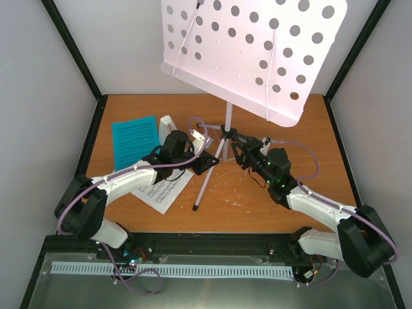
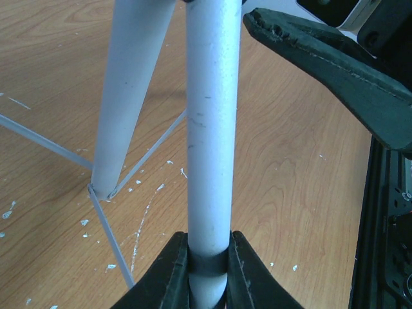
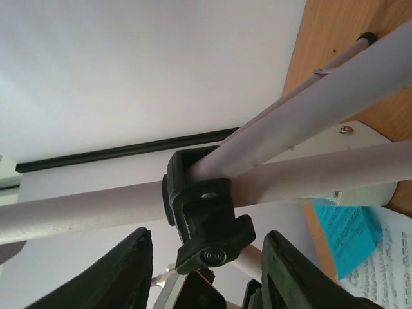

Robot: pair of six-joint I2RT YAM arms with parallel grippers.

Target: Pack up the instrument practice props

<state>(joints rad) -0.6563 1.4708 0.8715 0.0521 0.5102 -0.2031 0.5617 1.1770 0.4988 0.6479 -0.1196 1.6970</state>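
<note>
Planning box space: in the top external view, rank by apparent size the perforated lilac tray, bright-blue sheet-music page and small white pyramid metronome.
Largest: perforated lilac tray, though it is raised nearer the camera, which exaggerates it.
Middle: bright-blue sheet-music page.
Smallest: small white pyramid metronome.

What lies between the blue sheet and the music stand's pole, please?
The white metronome stands there, and the left arm's wrist crosses the gap too; the top view shows both.

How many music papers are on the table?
2. The blue page lies at the left; the white page lies nearer, partly under the left arm. More could hide beneath it.
</note>
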